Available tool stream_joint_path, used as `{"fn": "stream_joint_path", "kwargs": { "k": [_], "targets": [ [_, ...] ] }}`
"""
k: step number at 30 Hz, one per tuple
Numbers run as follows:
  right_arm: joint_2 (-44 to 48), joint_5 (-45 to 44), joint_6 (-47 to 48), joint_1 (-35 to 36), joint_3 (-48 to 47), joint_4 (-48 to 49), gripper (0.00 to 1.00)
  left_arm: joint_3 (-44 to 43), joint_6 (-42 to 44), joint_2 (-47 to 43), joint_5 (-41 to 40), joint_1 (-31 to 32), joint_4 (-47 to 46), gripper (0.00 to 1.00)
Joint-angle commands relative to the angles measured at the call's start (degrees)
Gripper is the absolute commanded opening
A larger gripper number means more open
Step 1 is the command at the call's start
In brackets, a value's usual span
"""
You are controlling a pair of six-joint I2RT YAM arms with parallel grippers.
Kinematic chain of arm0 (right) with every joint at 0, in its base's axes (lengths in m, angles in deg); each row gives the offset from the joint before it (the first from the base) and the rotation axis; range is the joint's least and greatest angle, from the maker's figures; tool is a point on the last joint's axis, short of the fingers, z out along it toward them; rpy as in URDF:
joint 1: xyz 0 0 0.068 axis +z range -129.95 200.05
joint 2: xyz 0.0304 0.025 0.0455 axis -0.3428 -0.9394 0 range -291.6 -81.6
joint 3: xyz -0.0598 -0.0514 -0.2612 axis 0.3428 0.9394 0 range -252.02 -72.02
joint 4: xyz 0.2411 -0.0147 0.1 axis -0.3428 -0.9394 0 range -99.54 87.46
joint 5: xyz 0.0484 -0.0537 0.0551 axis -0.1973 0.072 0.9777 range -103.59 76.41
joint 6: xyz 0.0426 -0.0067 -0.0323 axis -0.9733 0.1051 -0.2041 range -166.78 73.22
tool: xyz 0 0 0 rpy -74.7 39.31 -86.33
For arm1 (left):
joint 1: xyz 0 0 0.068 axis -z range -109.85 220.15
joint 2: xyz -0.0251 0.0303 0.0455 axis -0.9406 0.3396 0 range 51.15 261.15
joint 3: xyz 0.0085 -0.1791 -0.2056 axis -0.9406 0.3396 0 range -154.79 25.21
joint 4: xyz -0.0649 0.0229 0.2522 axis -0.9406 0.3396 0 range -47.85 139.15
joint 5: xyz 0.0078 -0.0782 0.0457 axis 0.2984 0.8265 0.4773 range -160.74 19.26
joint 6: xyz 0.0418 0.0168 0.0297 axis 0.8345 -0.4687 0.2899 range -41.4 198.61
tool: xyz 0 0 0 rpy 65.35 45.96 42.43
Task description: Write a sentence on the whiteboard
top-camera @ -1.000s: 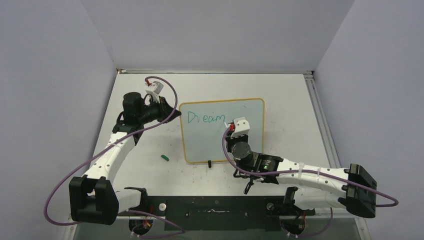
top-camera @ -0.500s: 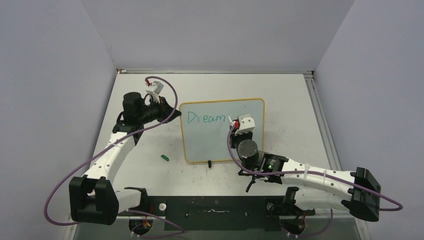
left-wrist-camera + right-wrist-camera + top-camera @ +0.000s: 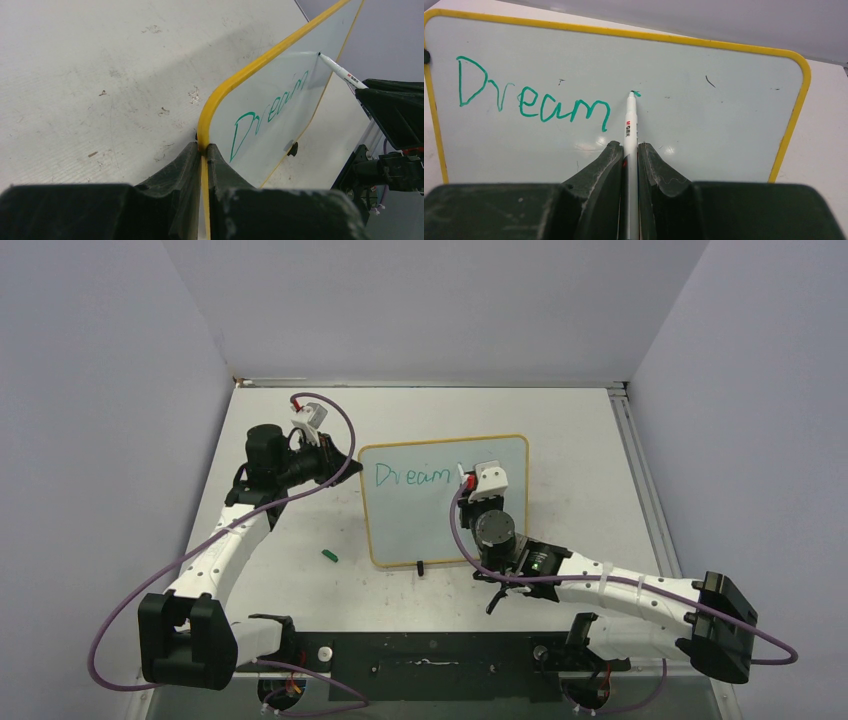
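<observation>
while the whiteboard (image 3: 440,530) sits on the table (image 3: 290,530) between the two arms, the left gripper (image 3: 204,150) has its fingers pinched tight on the board's yellow left edge, just below a rounded corner. the right gripper (image 3: 626,150) is closed around the barrel of a white marker (image 3: 629,122), whose tip touches the board just right of the last letter, where a tiny green stroke shows. the sentence (image 3: 531,100) reads only "dream", in green, across the upper left of the board. a small green piece (image 3: 329,555) lies on the table near the board's near left corner, apart from it.
</observation>
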Motion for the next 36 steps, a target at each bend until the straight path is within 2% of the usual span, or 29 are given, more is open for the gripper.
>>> {"fn": "stream_joint_path", "kwargs": {
  "k": [1, 36],
  "targets": [
    [-0.47, 1.58, 0.07, -0.53, -1.72, 1.32, 0.05, -2.42, -0.16, -0.47, 2.50, 1.01, -0.90, 0.06],
    [3.91, -5.80, -9.21, 3.69, 2.24, -10.57, 0.05, -2.42, -0.08, -0.79, 2.25, 1.04, -0.72, 0.06]
  ]
}}
